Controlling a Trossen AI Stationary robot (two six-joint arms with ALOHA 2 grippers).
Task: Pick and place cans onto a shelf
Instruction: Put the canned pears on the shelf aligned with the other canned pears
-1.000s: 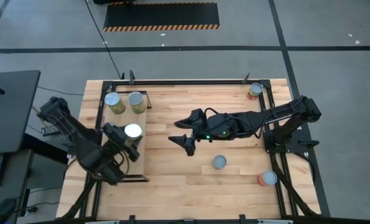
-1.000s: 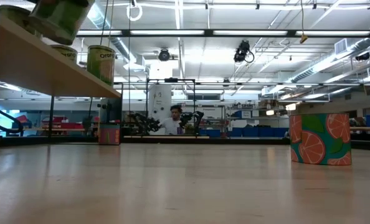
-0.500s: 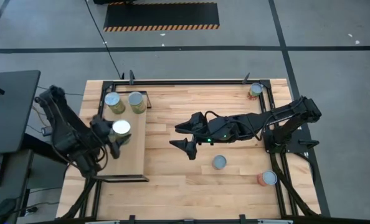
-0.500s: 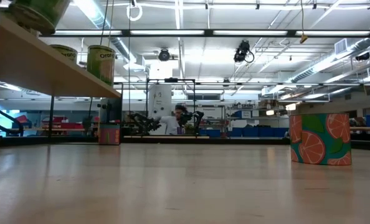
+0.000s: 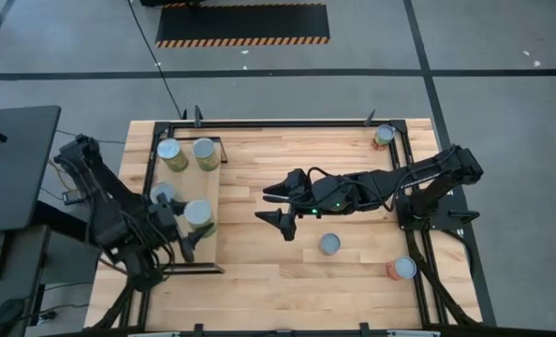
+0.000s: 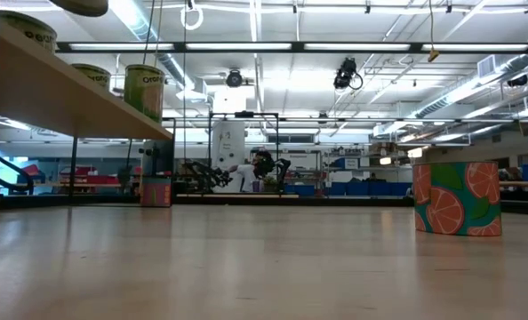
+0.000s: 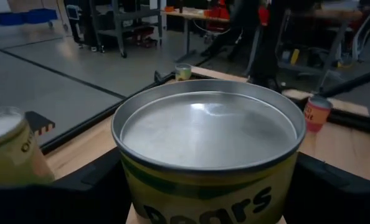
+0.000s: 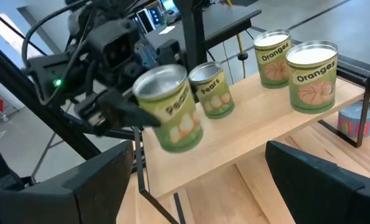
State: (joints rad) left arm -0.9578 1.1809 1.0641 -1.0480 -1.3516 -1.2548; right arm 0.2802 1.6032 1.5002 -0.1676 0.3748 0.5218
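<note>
Over at the left of the desk [image 5: 287, 271], the left pincer [image 5: 186, 225] pinches a pears can [image 5: 197, 212] by its sides and carries it above the shelf [image 5: 211, 187], just beside a second pears can [image 5: 163, 194] standing on the board. Two oranges cans [image 5: 203, 150] stand upright at the shelf's far end. So the step in hand looks like placing: the can is gripped but, from the right wrist view, seems tilted and clear of the wood. Its long axis leans off vertical, silver top up and slightly toward the left arm. I'd judge the next move calls for righting it, lowering it onto a bare patch of board without knocking its neighbour, then letting go.

Further right, the right pincer [image 5: 279, 207] hangs mid-desk with fingers spread, holding nothing. A bluish can [image 5: 329, 243], an orange-red can [image 5: 402, 269] and one at the far corner [image 5: 383, 135] wait on the desk.
</note>
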